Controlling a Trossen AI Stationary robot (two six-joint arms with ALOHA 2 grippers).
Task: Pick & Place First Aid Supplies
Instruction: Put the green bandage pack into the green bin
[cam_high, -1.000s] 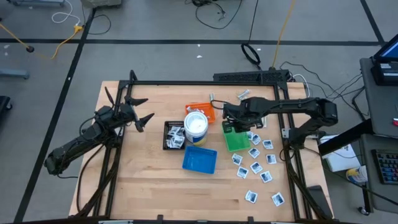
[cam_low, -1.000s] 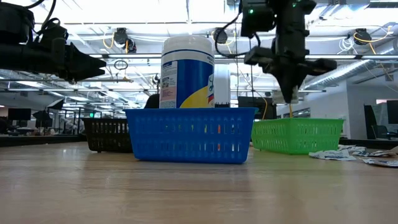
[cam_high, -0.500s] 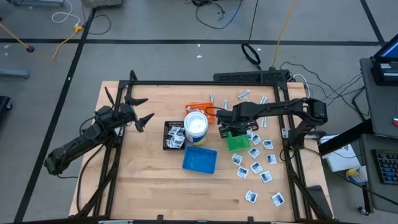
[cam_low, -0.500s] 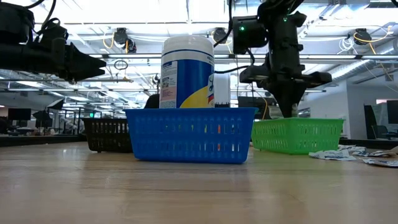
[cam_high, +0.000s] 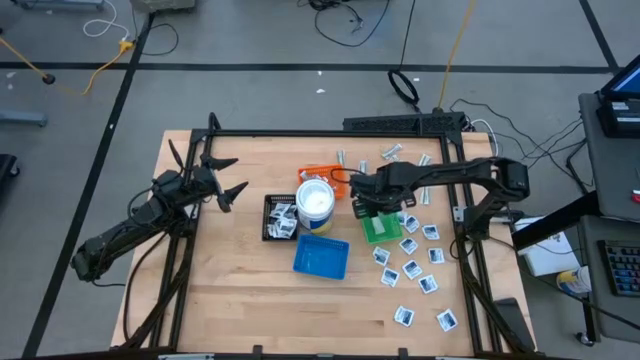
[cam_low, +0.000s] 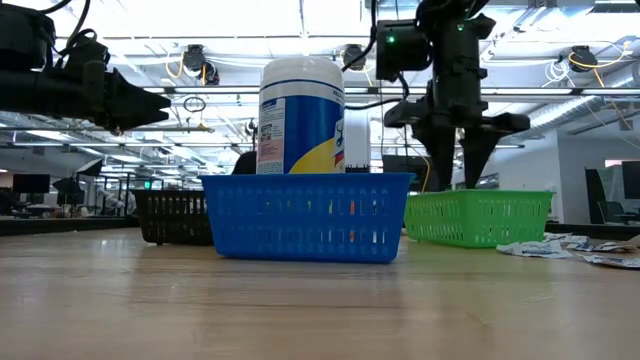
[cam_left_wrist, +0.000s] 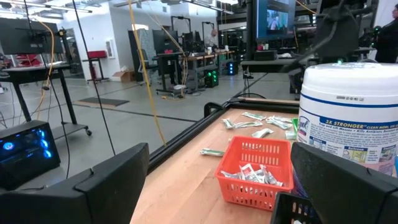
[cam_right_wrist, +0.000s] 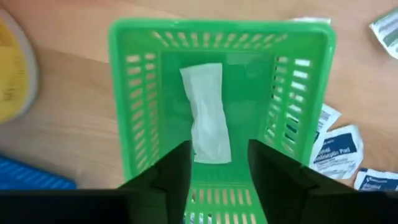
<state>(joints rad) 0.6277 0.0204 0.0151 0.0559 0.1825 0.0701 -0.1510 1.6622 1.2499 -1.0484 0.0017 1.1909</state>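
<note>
Wood-topped bench (cam_high: 240, 290) stands on a grey floor strewn with cables; beyond it stretches a workshop with desks and monitors. Green tray (cam_right_wrist: 219, 112) holds one pale wrapped strip (cam_right_wrist: 206, 112), lying flat on its bottom. Right pincer (cam_right_wrist: 217, 163) hangs directly above that tray, fingers apart and empty. White square packets (cam_high: 412, 268) lie scattered on the bench beside it. Orange tray (cam_left_wrist: 256, 172) and black tray (cam_high: 279, 217) hold more packets. Left pincer (cam_high: 226, 178) waits wide apart near the bench's left edge.
</note>
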